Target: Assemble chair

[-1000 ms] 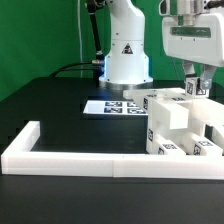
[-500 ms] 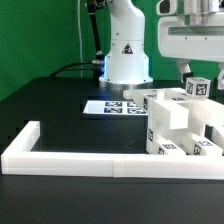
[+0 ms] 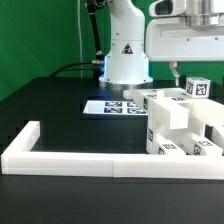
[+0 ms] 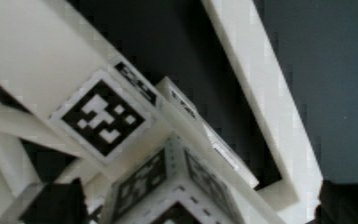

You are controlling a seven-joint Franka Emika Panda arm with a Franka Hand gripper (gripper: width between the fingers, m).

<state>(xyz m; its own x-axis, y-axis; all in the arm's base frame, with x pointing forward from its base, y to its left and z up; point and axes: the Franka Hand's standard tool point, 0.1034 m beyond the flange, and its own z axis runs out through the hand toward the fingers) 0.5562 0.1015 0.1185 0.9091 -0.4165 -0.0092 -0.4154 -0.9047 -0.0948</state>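
Moved: the hand (image 3: pixel 177 68) has opened over the white tagged chair parts (image 3: pixel 182 122) and let go; earlier it was less open
Hand: fingers spread wide, holding nothing
Chair parts: clustered on the black surface (image 3: pixel 60 105) at the exterior view's right, inside the white L-shaped fence (image 3: pixel 70 158), close under the wrist camera (image 4: pixel 114 110)
Marker board: flat white board (image 3: pixel 108 106) beside them
Progress: judged partway; blocks stacked, chair unfinished
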